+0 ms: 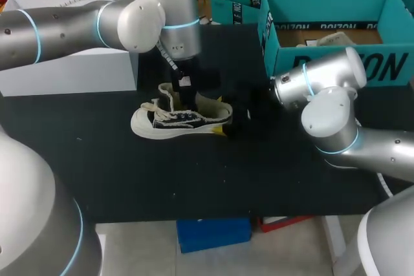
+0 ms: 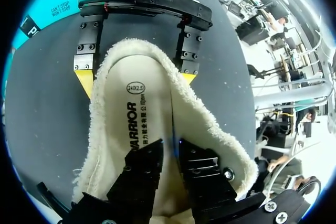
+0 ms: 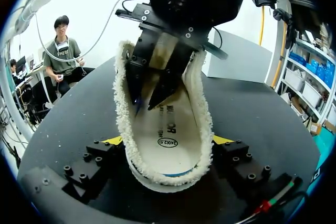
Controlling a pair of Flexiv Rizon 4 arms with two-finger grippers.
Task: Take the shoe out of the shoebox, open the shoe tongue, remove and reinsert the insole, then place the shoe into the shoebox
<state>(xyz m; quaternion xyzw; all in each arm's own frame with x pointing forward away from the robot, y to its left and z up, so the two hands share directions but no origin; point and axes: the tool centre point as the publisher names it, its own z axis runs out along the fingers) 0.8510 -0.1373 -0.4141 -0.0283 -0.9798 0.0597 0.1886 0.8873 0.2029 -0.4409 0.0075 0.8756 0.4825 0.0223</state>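
The shoe (image 1: 180, 119) is out on the black tabletop (image 1: 194, 179), resting on its sole, with both arms at it. The left hand (image 1: 187, 98) comes straight down into the fleece-lined opening. Its dark fingers (image 2: 144, 171) are drawn almost together, with only a thin slit between them. They are parting at the pale insole (image 2: 139, 108) where its edge meets the fleecy side wall, roughly midway along the part that shows. The insole lies inside the shoe, its printed heel end ahead of the left hand.

The right hand (image 3: 168, 141) is at the heel and spread wide. Its yellow fingertips (image 2: 84, 80) press the outside of the shoe, one on each side, so the heel is clamped between them. From that wrist, the left hand's fingers are seen dipping into the shoe just ahead and narrowing to a point on the insole.

The teal shoebox (image 1: 336, 66) stands open behind the right arm, well apart from both hands and from the shoe.
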